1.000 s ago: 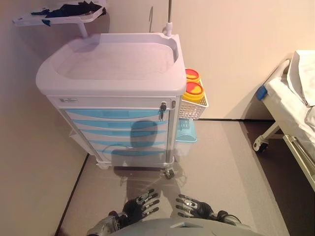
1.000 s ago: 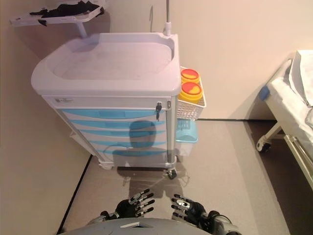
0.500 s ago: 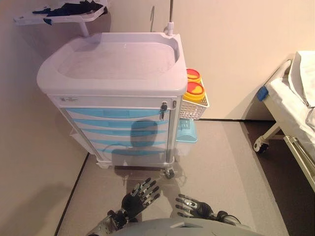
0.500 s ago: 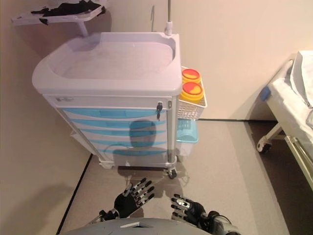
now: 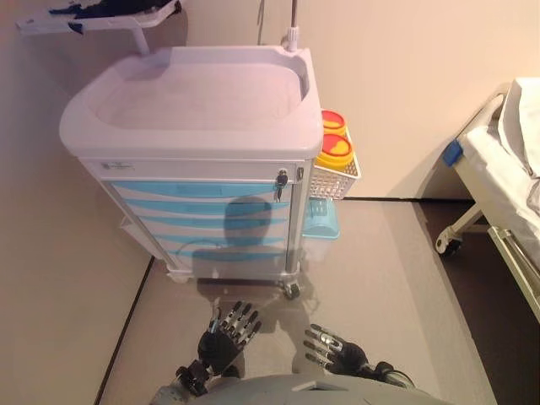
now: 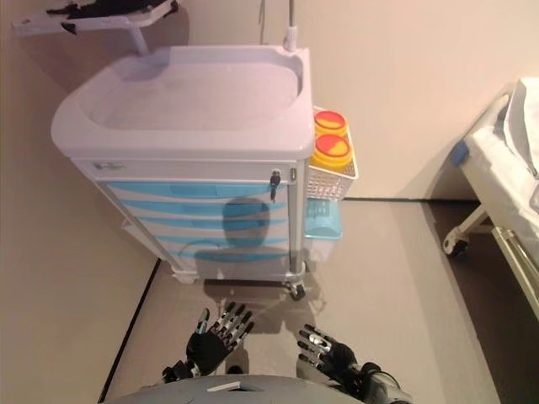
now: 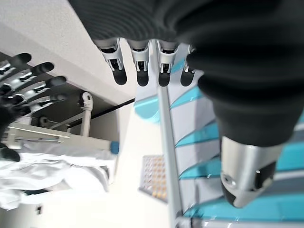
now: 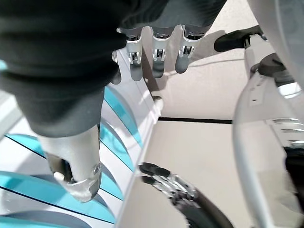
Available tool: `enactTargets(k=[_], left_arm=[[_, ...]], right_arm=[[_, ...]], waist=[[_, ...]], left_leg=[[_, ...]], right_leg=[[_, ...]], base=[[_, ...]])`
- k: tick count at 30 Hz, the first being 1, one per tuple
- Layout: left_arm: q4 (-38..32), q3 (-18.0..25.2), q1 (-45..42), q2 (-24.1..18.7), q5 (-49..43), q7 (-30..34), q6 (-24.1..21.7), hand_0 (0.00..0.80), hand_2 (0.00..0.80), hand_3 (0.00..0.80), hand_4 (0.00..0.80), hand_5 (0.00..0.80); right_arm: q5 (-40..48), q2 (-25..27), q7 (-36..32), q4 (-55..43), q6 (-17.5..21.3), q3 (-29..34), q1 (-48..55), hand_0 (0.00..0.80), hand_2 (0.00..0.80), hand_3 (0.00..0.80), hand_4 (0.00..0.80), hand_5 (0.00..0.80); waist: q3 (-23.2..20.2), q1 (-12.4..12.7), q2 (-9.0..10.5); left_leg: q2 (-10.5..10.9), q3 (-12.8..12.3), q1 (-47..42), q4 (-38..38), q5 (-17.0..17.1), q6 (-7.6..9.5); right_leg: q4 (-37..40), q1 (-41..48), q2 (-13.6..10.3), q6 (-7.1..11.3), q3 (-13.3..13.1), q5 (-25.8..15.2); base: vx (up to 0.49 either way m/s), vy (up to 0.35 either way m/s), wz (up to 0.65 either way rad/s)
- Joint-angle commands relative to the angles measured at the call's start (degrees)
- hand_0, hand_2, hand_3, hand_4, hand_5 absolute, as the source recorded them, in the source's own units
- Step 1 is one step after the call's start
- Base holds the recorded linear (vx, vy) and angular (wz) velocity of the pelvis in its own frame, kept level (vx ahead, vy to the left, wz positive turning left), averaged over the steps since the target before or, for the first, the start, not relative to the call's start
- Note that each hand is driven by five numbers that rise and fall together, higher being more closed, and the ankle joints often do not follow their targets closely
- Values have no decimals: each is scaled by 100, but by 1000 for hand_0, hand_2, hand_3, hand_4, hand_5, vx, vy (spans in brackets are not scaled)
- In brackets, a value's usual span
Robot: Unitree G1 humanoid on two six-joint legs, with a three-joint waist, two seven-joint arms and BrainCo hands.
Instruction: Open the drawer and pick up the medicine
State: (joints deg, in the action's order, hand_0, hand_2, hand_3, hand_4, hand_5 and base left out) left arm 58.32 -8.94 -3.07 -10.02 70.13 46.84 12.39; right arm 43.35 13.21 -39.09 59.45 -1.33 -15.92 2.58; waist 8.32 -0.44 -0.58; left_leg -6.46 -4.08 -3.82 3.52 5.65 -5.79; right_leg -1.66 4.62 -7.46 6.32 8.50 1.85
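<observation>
Hovering low over the floor (image 5: 396,278) in front of the medical cart (image 5: 194,126), the left hand (image 5: 226,333) is raised with its palm turned up toward the camera and its fingers (image 5: 240,316) spread straight, holding nothing. The right hand (image 5: 337,350) sits just to its right, a little nearer, palm upward, fingers spread and straight, also empty. Both hands are well apart from the cart.

The cart's drawers (image 5: 211,221) form a stack of light-blue fronts under a pale lavender top tray, all pushed in flush; a key (image 5: 279,180) hangs in the lock at the top right corner. No medicine shows, so I cannot tell where it lies. A white wire basket (image 5: 335,175) on the cart's right side holds two yellow containers with red lids (image 5: 335,148), above a blue bin (image 5: 321,221). A bed (image 5: 498,181) stands at the far right.
</observation>
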Motion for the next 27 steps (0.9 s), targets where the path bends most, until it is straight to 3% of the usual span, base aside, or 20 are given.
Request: enactTargets(k=[1, 7, 15, 21, 27], left_arm=[[-31, 107, 548, 362, 643, 139, -60, 0, 0, 0, 0, 0], [-584, 178, 691, 433, 1614, -29, -206, 0, 0, 0, 0, 0], [-1142, 313, 1225, 253, 2583, -268, -625, 0, 0, 0, 0, 0], [-1157, 675, 1917, -9, 3129, -474, -957, 0, 0, 0, 0, 0], [-1078, 1066, 2737, -676, 3725, -622, -1027, 0, 0, 0, 0, 0]], right_arm=[[395, -253, -159, -459, 215, -26, -178, 0, 0, 0, 0, 0], [503, -222, 131, -1232, 160, -107, -37, 0, 0, 0, 0, 0], [446, 29, 316, -1950, 26, -207, 91, 0, 0, 0, 0, 0], [527, 324, 289, -2266, -271, -216, 111, 0, 0, 0, 0, 0], [511, 695, 204, -2366, -363, -296, 39, 0, 0, 0, 0, 0]], waist=[[797, -32, 275], [1226, -87, 341], [1459, -260, 438], [1549, -464, 499], [1625, -631, 504]], left_leg=[[452, 91, 800, -1576, -1014, 565], [508, 39, 2018, -2798, -1351, 676], [450, -5, 3054, -3391, -1388, 701], [499, 56, 3479, -3781, -1603, 705], [542, -19, 3794, -4025, -1688, 737]], right_leg=[[-1603, -1023, -189, -302, -84, 358], [-2761, -2289, -242, -414, -314, 590], [-3186, -3368, -13, -437, -512, 493], [-3437, -3811, 152, -409, -675, 596], [-3446, -4147, 213, -406, -816, 482]], base=[[-211, 66, 7], [-106, 76, -3], [-27, 64, -10], [67, 90, -7], [18, 111, -8]])
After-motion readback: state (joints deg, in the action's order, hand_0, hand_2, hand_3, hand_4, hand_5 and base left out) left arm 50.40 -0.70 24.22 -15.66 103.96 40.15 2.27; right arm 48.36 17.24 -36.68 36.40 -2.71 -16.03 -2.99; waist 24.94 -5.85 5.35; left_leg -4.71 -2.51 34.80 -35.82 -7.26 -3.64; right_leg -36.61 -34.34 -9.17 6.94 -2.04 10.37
